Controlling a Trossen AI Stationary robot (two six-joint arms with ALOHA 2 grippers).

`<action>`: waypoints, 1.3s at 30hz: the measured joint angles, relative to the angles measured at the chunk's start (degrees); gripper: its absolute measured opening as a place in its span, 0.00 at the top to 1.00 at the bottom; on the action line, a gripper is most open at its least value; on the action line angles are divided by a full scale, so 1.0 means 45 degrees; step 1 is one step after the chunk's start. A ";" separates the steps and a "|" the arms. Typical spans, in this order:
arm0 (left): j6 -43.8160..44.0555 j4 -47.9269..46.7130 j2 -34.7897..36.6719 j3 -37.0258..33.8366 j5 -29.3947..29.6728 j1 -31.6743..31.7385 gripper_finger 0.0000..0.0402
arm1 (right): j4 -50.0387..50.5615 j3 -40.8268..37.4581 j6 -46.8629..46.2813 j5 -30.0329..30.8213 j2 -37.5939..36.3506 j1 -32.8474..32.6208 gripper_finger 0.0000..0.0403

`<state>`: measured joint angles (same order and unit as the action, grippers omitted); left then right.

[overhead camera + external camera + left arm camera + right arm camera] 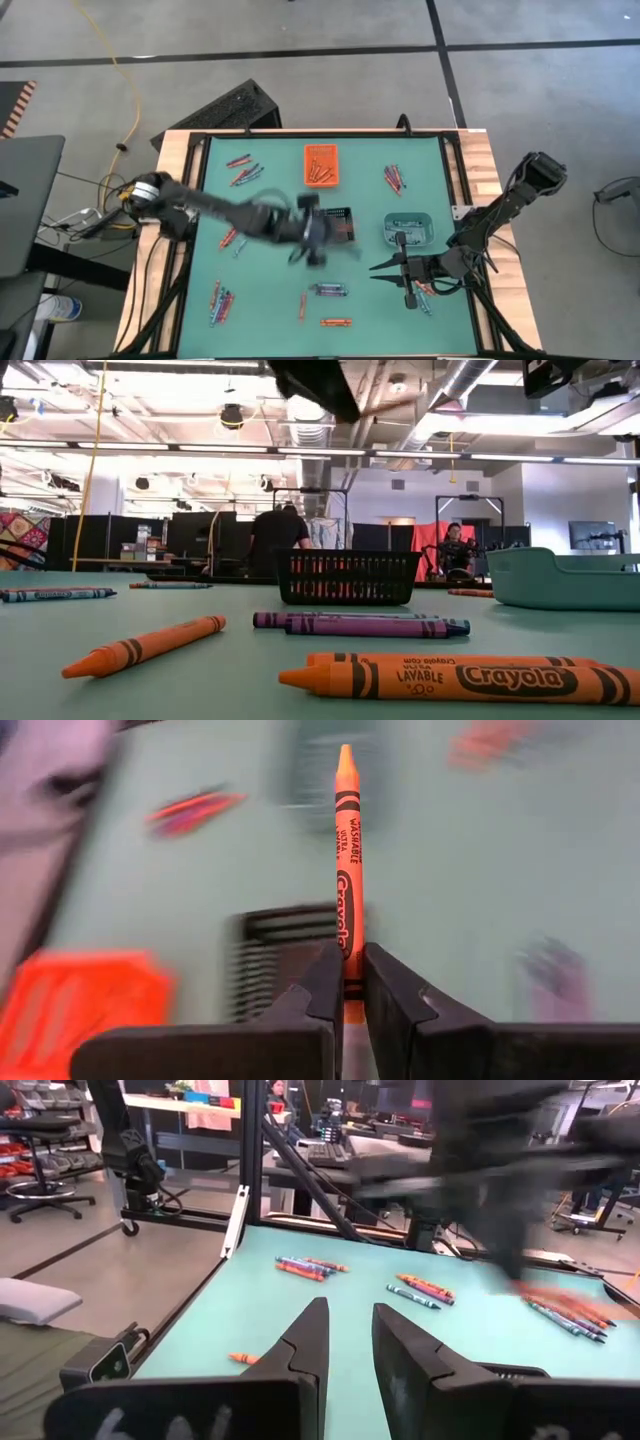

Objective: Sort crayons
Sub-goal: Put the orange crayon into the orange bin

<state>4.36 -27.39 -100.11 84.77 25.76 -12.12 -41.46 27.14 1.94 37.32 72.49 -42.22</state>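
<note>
Orange crayon point(346, 870) pinched in left gripper point(350, 982), mat centre by black mesh bin point(340, 226); right gripper point(393, 277) at 4 o'clock, fingers narrowly apart, empty.

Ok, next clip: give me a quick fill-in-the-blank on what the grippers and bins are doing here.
1. The left gripper is shut on an ____ crayon.
2. The right gripper holds ____.
3. The black mesh bin sits between the left gripper and the ____ bin.

Missing words: orange; nothing; teal
</note>
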 joint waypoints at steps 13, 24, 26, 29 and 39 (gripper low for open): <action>0.6948 0.0306 -0.1896 -0.0025 -0.4421 0.7787 0.97 | -0.0022 0.0000 -0.0004 0.0005 0.0000 0.0000 0.80; 0.8198 0.1684 -0.3852 -0.0024 -0.6184 0.8565 0.87 | 0.0304 0.0000 -0.0032 0.0005 0.0000 -0.0029 0.80; 0.8190 0.1825 -0.3847 -0.0021 -0.5788 0.8490 0.83 | 0.0309 0.0000 -0.0036 0.0005 0.0000 -0.0029 0.80; 0.8032 0.1741 -0.3769 -0.0019 -0.5714 0.8465 0.76 | 0.0352 0.0000 -0.0093 0.0005 0.0000 -0.0029 0.80; 0.6609 0.1356 -0.2321 -0.0019 -0.7261 0.8513 0.66 | 0.0453 0.0000 -0.0099 0.0005 0.0000 -0.0029 0.80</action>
<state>34.10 -21.28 -110.56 84.68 -6.91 26.20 -39.43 27.14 1.50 37.34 72.49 -42.35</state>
